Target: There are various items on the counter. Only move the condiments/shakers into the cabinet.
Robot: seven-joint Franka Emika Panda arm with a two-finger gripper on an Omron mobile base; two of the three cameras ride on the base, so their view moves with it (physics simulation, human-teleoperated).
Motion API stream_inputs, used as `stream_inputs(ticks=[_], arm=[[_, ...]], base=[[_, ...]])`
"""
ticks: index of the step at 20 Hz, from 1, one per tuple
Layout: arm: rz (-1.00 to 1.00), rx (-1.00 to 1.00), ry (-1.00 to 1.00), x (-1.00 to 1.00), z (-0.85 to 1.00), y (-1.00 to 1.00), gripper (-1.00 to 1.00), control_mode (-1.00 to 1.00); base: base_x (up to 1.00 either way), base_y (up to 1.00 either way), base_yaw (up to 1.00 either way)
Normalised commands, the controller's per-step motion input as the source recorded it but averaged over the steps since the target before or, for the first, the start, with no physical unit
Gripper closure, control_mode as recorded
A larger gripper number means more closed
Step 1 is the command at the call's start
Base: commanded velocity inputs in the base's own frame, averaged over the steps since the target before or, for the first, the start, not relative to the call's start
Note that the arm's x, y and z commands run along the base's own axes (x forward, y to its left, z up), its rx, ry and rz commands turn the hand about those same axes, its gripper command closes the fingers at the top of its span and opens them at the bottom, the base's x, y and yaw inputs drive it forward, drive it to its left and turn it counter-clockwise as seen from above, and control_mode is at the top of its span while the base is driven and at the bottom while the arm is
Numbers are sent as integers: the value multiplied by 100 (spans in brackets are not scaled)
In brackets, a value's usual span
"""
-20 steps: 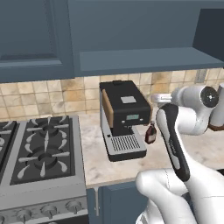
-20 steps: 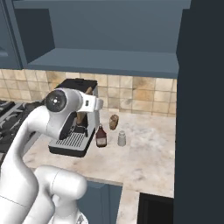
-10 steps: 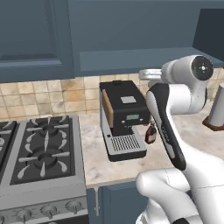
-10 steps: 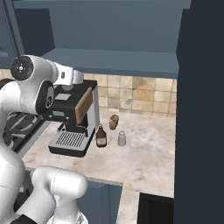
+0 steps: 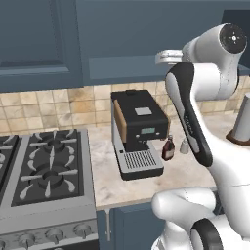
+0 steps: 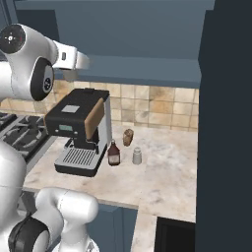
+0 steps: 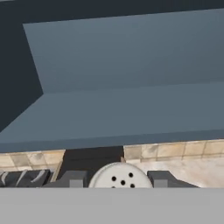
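Note:
My gripper (image 7: 116, 179) is shut on a pale shaker (image 7: 120, 176); its rounded, holed top shows between the two dark fingertips (image 7: 72, 179). The hand is raised in front of the cabinet's open shelf floor (image 7: 131, 113), level with its front edge. From the base, the gripper (image 5: 163, 57) (image 6: 84, 61) sits at the cabinet shelf (image 5: 122, 67) (image 6: 147, 69), above the coffee machine. On the counter (image 5: 185, 171) (image 6: 162, 172) stand the dark bottle (image 5: 168, 149) (image 6: 113, 153) and a second pale shaker (image 5: 184, 145) (image 6: 137, 155), side by side.
The black-and-silver coffee machine (image 5: 139, 132) (image 6: 81, 130) stands left of the bottle. A tall grey cylinder with a brown base (image 5: 242, 122) is at the counter's right. A small tan object (image 6: 128, 137) sits behind the bottle. The stove (image 5: 44, 171) lies to the left. A dark panel (image 6: 226, 123) blocks the right.
The arm has lifted the hand from beside the coffee machine up to the cabinet shelf, carrying the shaker. The bottle and the other shaker have stayed put.

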Motion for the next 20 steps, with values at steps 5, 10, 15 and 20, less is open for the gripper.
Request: stream_inputs(ticks=[5,10,15,20], arm=[[0,0,0,23,0,0,100,-100],[0,0,0,43,0,0,100,-100],[0,0,-1,54,-1,0,100,-100],[0,0,0,59,-10,0,100,-100]], base=[[0,0,0],[0,0,0],[0,0,0],[0,0,0]])
